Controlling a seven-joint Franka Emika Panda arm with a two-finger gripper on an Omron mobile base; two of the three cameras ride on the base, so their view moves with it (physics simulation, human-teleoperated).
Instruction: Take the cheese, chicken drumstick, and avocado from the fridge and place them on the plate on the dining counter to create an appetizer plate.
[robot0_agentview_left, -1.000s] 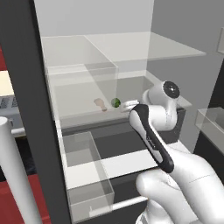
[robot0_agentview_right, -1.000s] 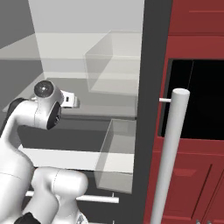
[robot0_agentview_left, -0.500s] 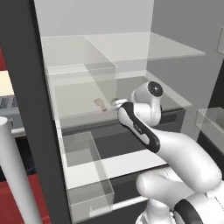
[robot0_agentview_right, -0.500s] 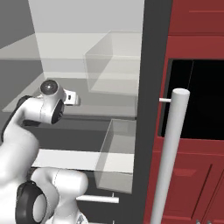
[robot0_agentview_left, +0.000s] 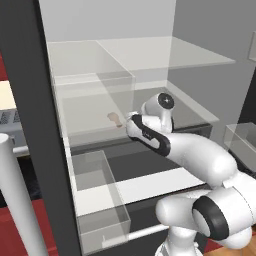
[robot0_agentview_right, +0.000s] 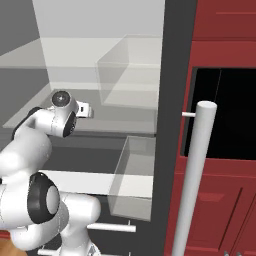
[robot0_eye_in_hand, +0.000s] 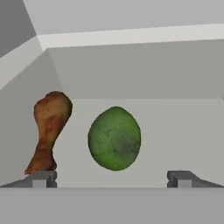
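Hand view | left: drumstick (robot0_eye_in_hand: 48, 131) upright on fridge shelf (robot0_eye_in_hand: 175, 131), bone end down, just above left fingertip (robot0_eye_in_hand: 40, 178) | centre: avocado (robot0_eye_in_hand: 114, 138) straight ahead between both tips | tool (robot0_eye_in_hand: 111, 179) spread wide, holding nothing

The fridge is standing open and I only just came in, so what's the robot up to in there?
The white arm is reaching into the open fridge, its open gripper lined up with the avocado on a shelf, which sits between the two fingertips but isn't gripped. The chicken drumstick lies just beside the avocado, apart from it, near one fingertip. Nothing is held yet, so this looks like the approach to picking up the avocado.
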